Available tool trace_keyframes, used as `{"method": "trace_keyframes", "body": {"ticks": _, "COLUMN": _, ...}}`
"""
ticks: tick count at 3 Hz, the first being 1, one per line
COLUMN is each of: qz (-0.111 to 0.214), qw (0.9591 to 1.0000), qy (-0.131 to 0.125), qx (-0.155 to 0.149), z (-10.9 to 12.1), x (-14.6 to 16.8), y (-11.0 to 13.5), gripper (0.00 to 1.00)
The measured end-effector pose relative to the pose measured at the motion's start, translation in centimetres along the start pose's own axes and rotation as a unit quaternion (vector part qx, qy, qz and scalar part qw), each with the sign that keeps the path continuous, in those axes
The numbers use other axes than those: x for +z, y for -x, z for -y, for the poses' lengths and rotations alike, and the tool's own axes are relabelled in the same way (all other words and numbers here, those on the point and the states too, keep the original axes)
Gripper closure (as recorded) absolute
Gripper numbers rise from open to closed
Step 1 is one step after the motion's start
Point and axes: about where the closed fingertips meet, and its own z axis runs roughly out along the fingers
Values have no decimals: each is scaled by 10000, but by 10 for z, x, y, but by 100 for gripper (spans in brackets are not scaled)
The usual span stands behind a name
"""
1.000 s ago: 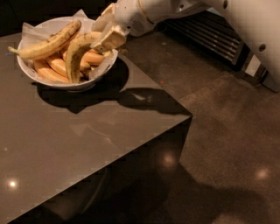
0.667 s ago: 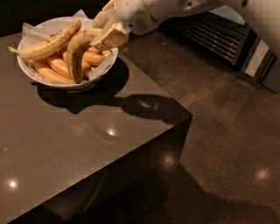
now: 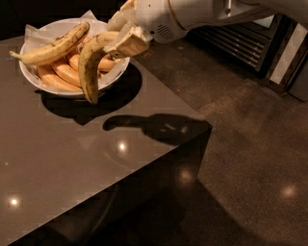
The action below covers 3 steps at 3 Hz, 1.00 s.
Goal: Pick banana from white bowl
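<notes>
The upper end of the banana (image 3: 88,67), stem included, is hidden beneath the tan pad of the gripper (image 3: 126,44), which is clamped on it at the right rim of the white bowl (image 3: 32,82). Only the near finger shows clearly; the other is partly hidden, above and behind it. From that grip the banana curves down and to the left, and its dark tip overlaps the bowl's near rim, above the bowl's black shadow on the table (image 3: 72,168). The white arm (image 3: 192,12) is cut off by the top and right edges of the view, so only part of the forearm beyond the wrist section can be seen. The gripper also covers the far right part of the bowl and some of the crinkled paper (image 3: 36,33) lining it. Still in the bowl, a long brown-flecked banana (image 3: 53,45) rests across the left side with its stem poking past the rim, and the short orange bananas (image 3: 62,72) lie under it, partly screened by the held fruit. Beyond the table the dark floor (image 3: 250,144) and a slatted grille (image 3: 236,43) are dim and lack detail. Compared with a second ago, the banana's tip hangs a little farther over the near rim, and the arm's shadow (image 3: 159,127) has slid away from the bowl toward the table's corner.
</notes>
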Motion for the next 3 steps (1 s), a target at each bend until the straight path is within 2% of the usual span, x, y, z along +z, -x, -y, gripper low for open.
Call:
{"method": "trace_keyframes", "body": {"ticks": 1, "qz": -71, "qw": 9997, "qy": -109, "qx": 197, "z": -13, "x": -19, "y": -2, "gripper": 100}}
{"method": "trace_keyframes", "body": {"ticks": 2, "qz": -153, "qw": 9975, "qy": -470, "qx": 496, "z": -37, "x": -56, "y": -4, "gripper": 100}}
{"method": "trace_keyframes", "body": {"ticks": 3, "qz": -152, "qw": 9976, "qy": -469, "qx": 490, "z": -37, "x": -56, "y": -4, "gripper": 100}}
